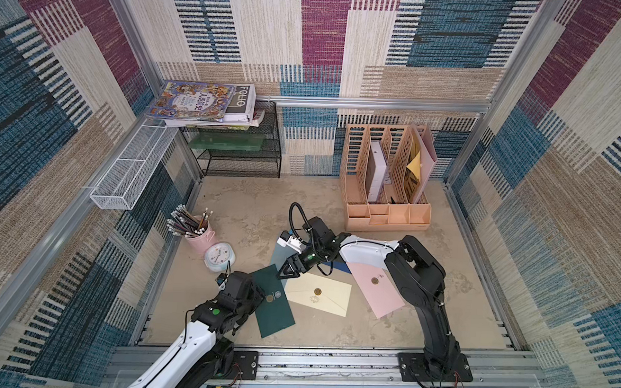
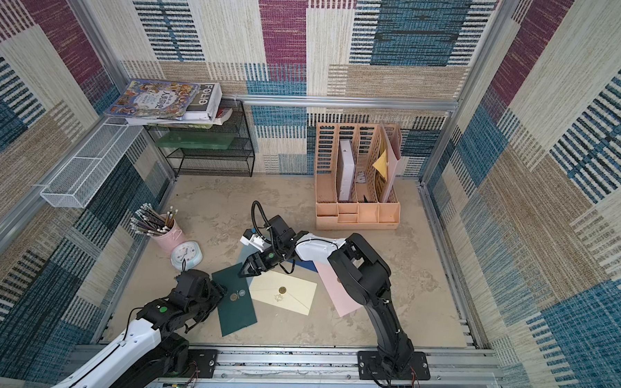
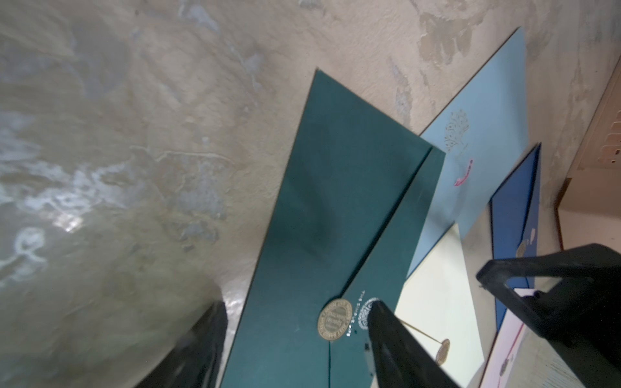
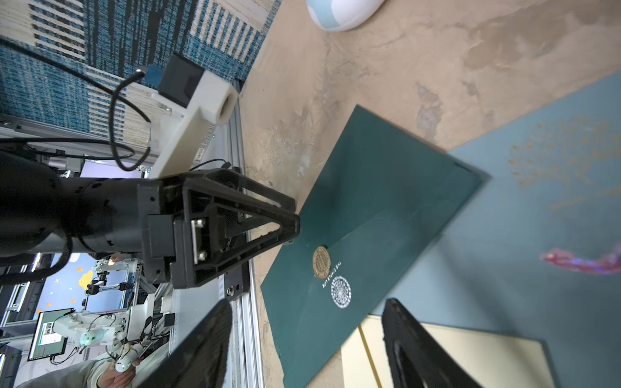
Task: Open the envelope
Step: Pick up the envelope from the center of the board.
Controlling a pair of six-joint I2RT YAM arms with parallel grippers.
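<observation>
Low in the middle of both top views, a dark green rectangular paper envelope (image 1: 273,301) lies flat on the mottled beige counter (image 1: 331,332), its flap still down under a round gold seal (image 1: 269,298) beside a small white printed emblem (image 1: 278,294). Its upper corner overlaps a pale blue envelope (image 1: 277,254), and just to its right lies a cream envelope (image 1: 318,294) with a gold seal of its own, then a pink envelope (image 1: 377,289) further right, with a sliver of navy blue envelope (image 1: 342,267) between them. The left hand (image 3: 295,309) sits low at the green envelope's left edge; in the left wrist view its black fingers (image 3: 386,322) stand wide apart, one tip on or just over the flap next to the white emblem, the other off the paper over bare counter, with nothing gripped between them. The right hand (image 1: 287,270) hangs over the green envelope's upper corner, near the cream one, its jaws likewise spread and empty in the right wrist view. At left centre of a top view stand a pink cup of pencils (image 1: 197,235) and a small white round clock (image 1: 219,256).
</observation>
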